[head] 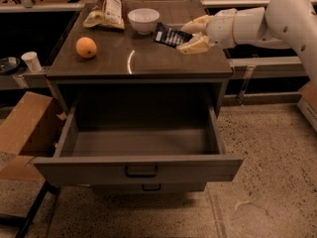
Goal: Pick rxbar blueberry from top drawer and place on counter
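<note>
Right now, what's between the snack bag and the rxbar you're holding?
In the camera view, the white bowl sits between the snack bag and the rxbar blueberry, which the gripper holds over the counter beside it.
</note>
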Robot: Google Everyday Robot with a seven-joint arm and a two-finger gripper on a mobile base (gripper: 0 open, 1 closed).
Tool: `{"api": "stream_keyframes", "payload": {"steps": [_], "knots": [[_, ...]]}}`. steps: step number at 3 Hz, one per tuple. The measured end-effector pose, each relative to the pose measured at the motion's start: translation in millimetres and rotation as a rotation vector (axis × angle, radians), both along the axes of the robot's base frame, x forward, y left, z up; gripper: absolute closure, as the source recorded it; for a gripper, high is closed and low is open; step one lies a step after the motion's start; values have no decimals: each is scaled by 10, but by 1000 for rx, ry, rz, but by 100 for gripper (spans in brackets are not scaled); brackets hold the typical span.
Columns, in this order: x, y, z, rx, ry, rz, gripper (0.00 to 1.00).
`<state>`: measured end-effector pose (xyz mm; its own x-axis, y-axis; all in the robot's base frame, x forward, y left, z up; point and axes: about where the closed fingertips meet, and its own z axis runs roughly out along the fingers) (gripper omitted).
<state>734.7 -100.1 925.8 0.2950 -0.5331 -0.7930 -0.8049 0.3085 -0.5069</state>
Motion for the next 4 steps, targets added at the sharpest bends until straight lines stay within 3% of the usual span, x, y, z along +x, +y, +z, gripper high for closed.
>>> {"api": "stream_keyframes", "payload": {"steps": [1, 3, 4], "knots": [[297, 81, -37, 41, 60, -32, 100], [593, 366, -354, 20, 199, -45, 58], [603, 390, -372, 19, 207, -45, 35]]}}
